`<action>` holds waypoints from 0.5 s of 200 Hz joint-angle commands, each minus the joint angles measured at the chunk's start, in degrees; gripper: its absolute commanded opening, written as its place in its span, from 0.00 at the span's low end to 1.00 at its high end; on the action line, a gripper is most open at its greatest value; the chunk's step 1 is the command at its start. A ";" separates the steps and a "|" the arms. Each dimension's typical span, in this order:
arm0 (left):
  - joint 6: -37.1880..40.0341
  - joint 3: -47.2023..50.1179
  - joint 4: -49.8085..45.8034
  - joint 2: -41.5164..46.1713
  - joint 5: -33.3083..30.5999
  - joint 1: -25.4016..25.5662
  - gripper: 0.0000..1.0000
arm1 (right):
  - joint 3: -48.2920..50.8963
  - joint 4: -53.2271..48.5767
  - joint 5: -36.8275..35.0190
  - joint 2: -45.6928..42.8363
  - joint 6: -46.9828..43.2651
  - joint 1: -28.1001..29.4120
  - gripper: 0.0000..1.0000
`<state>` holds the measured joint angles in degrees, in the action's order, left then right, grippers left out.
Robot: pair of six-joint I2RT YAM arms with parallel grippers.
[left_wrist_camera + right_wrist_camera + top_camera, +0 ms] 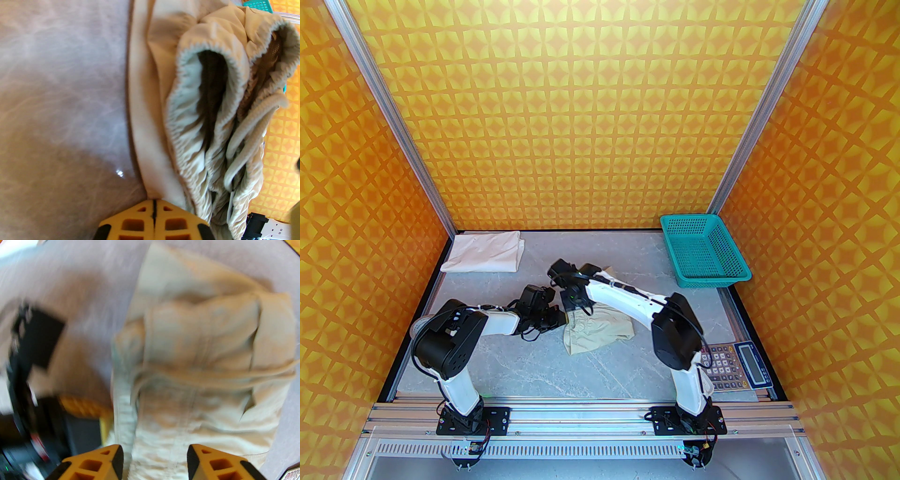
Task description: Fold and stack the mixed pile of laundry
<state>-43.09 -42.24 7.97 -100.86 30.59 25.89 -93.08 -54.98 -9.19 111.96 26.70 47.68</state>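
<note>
Finding the T-shirt [485, 253] lying at the far left corner of the bench [511, 370], well apart from the basket [715, 280] sitting at the far right corner. Finding the shorts [600, 333] lying mid-bench between the two arms. Seeing the left end effector [154, 208] touching the shorts' left edge, the right end effector [154, 460] hanging just above them, and a calculator [736, 365] lying at the near right edge.

**Item 1:** white T-shirt [485, 253]. Folded into a flat, roughly rectangular bundle, lying at the far left corner of the table [525, 365].

**Item 2:** pale greenish-cream shorts [600, 330]. Crumpled and unfolded, near the table's middle, well apart from the shirt. The gathered elastic waistband [187, 131] gapes open (drawstring [248, 131] looped beside it). One hem seems raised off the surface.
</note>
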 commanded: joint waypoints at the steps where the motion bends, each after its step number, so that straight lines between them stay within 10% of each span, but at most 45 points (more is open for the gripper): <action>1: 3.19 0.10 -4.69 3.36 -1.79 -1.45 0.01 | 7.58 5.28 6.01 -6.74 -6.26 0.47 0.54; 100: 3.04 -3.40 -3.25 -1.88 -1.85 -2.25 0.01 | 6.89 4.87 1.80 2.74 -3.96 2.58 0.54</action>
<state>-40.62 -44.36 4.73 -101.60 29.54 23.88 -83.53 -47.57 -1.61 110.34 21.74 49.89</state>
